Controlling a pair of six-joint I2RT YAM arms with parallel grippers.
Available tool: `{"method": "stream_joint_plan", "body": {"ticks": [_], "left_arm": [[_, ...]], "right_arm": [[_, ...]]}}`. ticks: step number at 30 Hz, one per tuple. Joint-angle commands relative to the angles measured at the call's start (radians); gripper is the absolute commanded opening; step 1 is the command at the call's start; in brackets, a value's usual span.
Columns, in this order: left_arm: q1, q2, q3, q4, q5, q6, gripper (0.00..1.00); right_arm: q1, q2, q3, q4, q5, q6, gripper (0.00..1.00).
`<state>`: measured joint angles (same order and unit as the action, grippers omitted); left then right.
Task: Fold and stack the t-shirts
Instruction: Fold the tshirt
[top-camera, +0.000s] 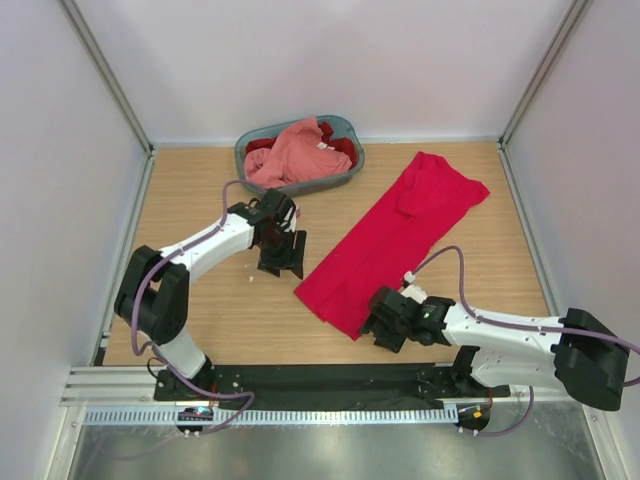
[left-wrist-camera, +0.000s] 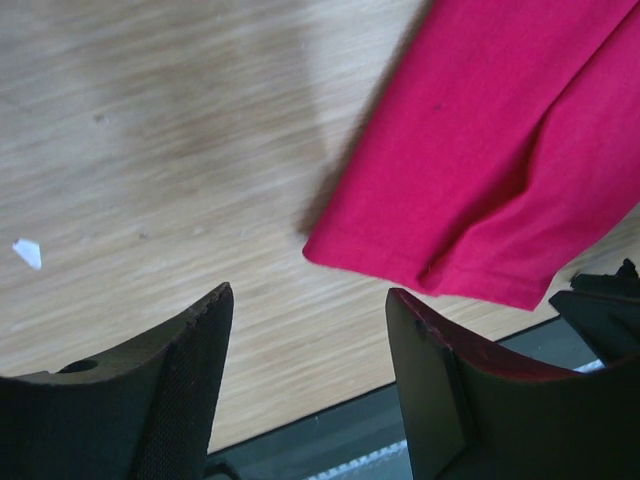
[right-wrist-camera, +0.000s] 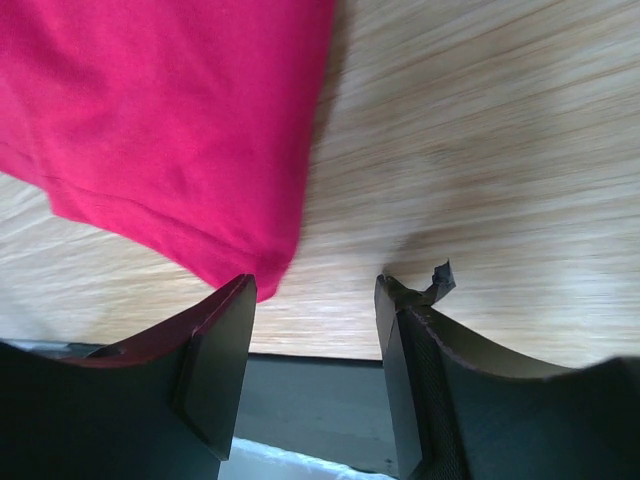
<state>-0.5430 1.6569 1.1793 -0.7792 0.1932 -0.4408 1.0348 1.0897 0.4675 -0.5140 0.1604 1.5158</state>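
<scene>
**So far, one shirt is partly folded and two wait in the basket**

On the left, the left gripper hangs over the bare desk. Its fingers are spread wide and hold nothing. It is just to the left of the near end of the bright red shirt.

At the far side sits the grey-blue basket. The pink shirt lies bunched up on top in it. The dark red shirt peeks out under it. Nobody has folded these two yet, I think.

In the middle, the bright red shirt lies flat on the desk. It makes a long strip, from near and left to far and right. It looks folded in along its length, and a sleeve shows at the far end. It has not been folded short yet.

On the right, the right gripper is low, at the near end of the strip. Its fingers are spread too and pinch nothing. In the right wrist view, the shirt's corner comes right up to one finger. I cannot tell if they touch.

So the job looks early. The bright red shirt needs its last folds. Then the other two must come out, get folded, and go on top to make a stack. No stack is there yet.
</scene>
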Motion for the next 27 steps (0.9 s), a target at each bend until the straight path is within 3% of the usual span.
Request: {"method": "stream_joint_plan", "body": {"ticks": [1,20,27], "left_arm": [[-0.002,0.029,0.008,0.093,0.048,0.042,0.63],[-0.002,0.124,-0.073,0.158,0.124,0.054,0.49],[-0.003,0.138,-0.083,0.167,0.143,0.044,0.48]], "right_arm": [[0.001,0.032,-0.006,0.137,-0.024,0.055,0.58],[0.019,0.147,0.013,0.175,-0.004,0.078,0.51],[0.025,0.105,-0.004,0.152,0.031,0.110,0.48]]}}
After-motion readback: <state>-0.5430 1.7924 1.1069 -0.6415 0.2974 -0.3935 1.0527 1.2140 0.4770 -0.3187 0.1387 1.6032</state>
